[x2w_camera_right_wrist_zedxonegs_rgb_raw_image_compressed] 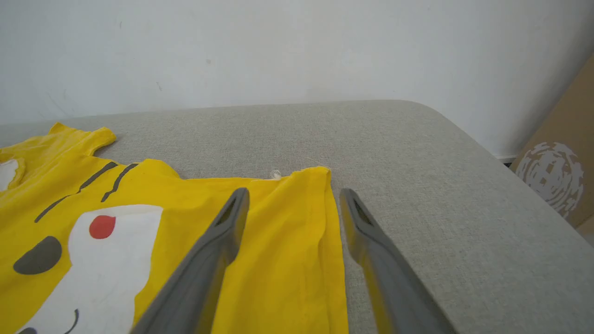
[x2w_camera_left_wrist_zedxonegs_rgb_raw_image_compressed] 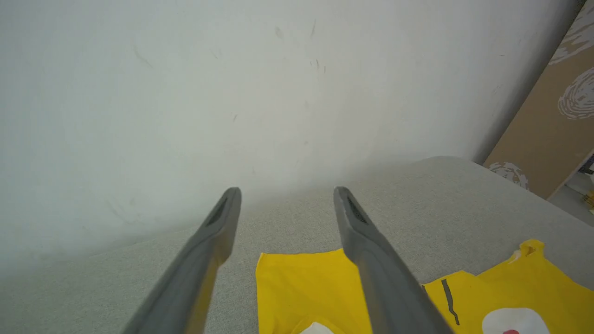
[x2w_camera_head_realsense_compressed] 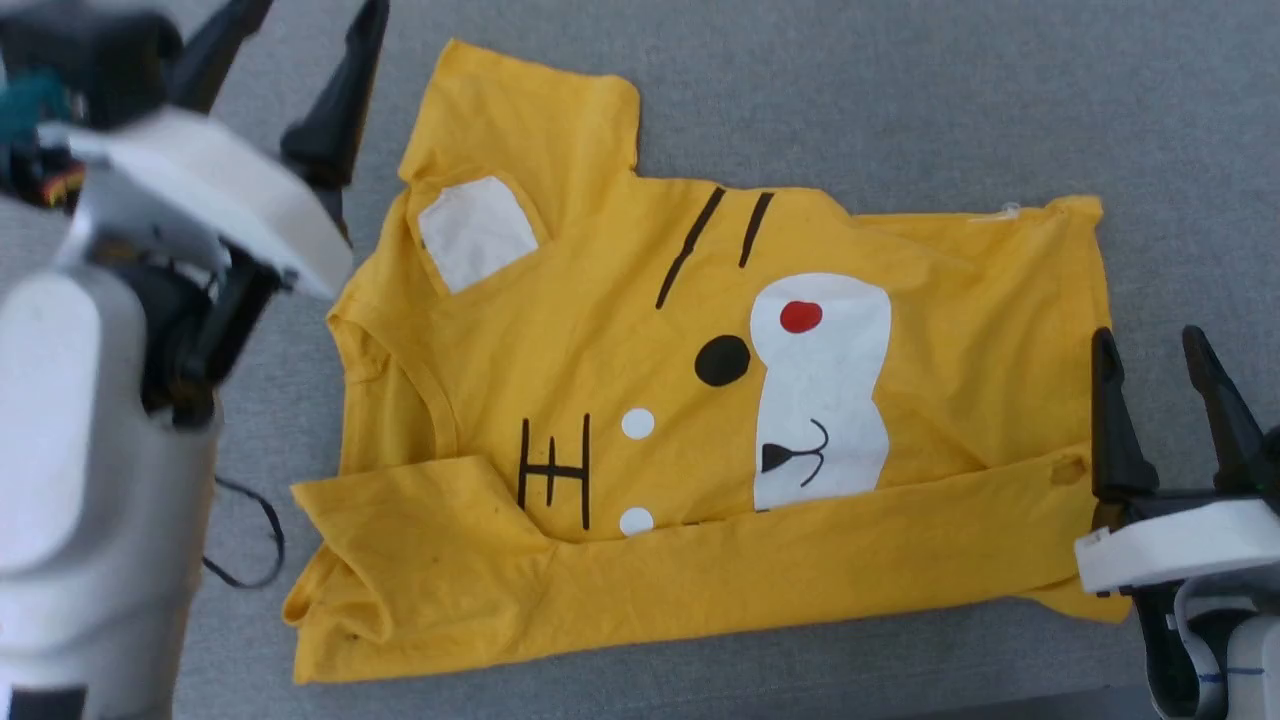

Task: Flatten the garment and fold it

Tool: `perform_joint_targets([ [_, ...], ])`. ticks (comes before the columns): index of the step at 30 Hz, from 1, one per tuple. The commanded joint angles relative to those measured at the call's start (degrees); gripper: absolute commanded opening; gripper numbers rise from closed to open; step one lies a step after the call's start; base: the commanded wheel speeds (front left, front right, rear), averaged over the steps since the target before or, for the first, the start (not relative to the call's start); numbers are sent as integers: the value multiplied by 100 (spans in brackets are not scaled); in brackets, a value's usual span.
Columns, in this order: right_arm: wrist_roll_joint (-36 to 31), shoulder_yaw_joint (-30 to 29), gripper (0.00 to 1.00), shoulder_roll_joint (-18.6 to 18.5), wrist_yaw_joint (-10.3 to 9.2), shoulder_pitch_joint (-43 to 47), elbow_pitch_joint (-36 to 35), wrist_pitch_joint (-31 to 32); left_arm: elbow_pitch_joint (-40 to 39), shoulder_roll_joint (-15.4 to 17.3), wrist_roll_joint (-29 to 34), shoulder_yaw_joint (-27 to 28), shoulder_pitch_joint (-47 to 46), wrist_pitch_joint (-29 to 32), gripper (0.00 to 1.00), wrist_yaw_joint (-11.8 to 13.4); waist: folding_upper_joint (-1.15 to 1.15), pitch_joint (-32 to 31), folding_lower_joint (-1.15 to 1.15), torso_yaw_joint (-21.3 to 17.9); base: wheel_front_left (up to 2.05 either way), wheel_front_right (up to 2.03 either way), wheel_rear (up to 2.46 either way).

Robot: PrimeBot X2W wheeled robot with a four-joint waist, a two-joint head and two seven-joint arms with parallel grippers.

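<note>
With the garment [x2w_camera_head_realsense_compressed: 620,330] folded along its bottom edge, your left gripper [x2w_camera_head_realsense_compressed: 305,30], upper left, and right gripper [x2w_camera_head_realsense_compressed: 1148,345], lower right, hover spread and empty.

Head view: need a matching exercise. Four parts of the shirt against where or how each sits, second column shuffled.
Things:
1. red dot
2. black oval
3. garment's near edge
4. far sleeve

Place or state:
A. folded up over the bottom of the print
B. on the big white patch
C. spread out on the grey surface
D. on yellow, just left of the big white patch

Pairs: 1-B, 2-D, 3-A, 4-C
</note>
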Motion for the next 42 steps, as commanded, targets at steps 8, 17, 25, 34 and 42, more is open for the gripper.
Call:
perform_joint_targets([
  [8,-7,143,100,6,-11,-375,0,-64,802,373,-294,-656,-1439,1233,100,-81,0,941,-2,-243,0,0,0],
  [17,57,222,100,6,-11,-567,85,-104,1462,772,-620,-1351,-2279,2376,100,-87,0,1435,-2,-495,0,0,0],
  [25,176,265,100,6,-11,-656,207,-226,1737,976,-565,-1350,-2558,2616,100,-35,0,1715,-2,-718,0,0,0],
  [34,215,206,100,6,-11,-746,299,-317,1882,1174,-562,-1387,-2479,2672,0,9,0,1862,-2,-827,0,0,0],
  [42,73,64,100,6,-11,-858,136,-232,1735,1136,-663,-1477,-2390,2490,0,-23,0,1704,-2,-672,0,0,0],
])
